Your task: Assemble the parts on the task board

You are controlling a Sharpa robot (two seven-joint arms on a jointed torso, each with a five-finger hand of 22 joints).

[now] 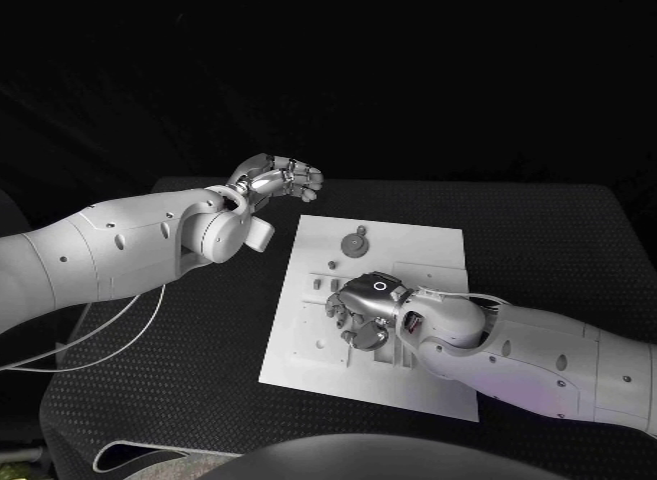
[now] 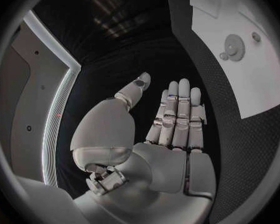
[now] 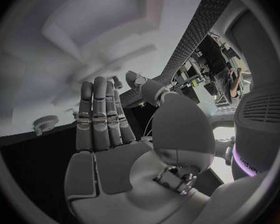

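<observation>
From my station I see the task board (image 1: 415,240) in the middle of the table (image 1: 559,230). A gear-shaped part (image 1: 356,243) sits at its far end. The right hand (image 1: 366,312) is over the board's near-centre — the left hand (image 1: 278,180) is raised just beyond the board's far-left corner, close to it.

A black table (image 1: 559,230) with a finely dotted, textured top fills the middle of the head view, and everything behind it, across the upper half of the frame, is unlit darkness. White cables (image 1: 112,335) loop over the table's left edge. At the lower left corner a sliver of pale floor (image 1: 8,455) shows.
</observation>
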